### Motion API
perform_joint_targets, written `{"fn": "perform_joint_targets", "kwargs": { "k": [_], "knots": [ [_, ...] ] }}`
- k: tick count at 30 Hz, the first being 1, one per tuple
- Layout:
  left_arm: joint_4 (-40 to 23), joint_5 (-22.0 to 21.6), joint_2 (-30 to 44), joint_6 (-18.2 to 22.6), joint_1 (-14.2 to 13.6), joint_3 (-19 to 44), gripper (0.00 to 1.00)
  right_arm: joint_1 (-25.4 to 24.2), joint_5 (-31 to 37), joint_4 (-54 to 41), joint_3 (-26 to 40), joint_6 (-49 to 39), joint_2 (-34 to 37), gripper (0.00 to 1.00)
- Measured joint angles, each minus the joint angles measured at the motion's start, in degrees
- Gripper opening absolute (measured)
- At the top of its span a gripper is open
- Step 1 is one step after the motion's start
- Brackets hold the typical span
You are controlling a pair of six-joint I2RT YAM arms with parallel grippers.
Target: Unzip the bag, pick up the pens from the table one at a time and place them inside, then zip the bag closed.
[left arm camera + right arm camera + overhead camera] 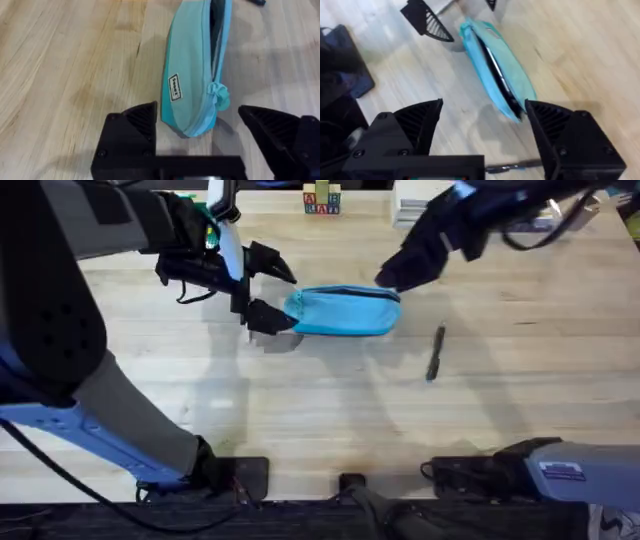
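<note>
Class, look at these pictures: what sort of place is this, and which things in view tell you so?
Probably a robot lab workbench: two arms with open grippers, left and right, flank a blue pouch on a wooden table, a pen nearby.

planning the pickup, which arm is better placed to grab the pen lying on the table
Right, probably. The thin dark pen lies on the wooden table on the right arm's side, near the open right end effector. The left end effector, also open, brackets the light-blue fabric pouch's far end.

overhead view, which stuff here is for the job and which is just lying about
For the job:
light-blue pencil pouch, zipper open
dark pen lying on the wooden table

Lying about:
toy letter blocks at the far edge
white object beside them
</note>
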Motion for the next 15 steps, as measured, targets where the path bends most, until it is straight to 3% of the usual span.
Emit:
{"fn": "perform_joint_targets", "kwargs": {
  "k": [11,15],
  "knots": [
    [-0.5,-0.6,-0.1,0.0,0.8,0.1,0.995,-3.6,0.4,-1.3,0.0,-1.3,-3.9,0.996],
    [-1.1,-3.6,-3.6,0.0,2.1,0.1,0.995,-3.8,0.5,-1.5,0.0,-1.3,-3.9,0.996]
  ]
}}
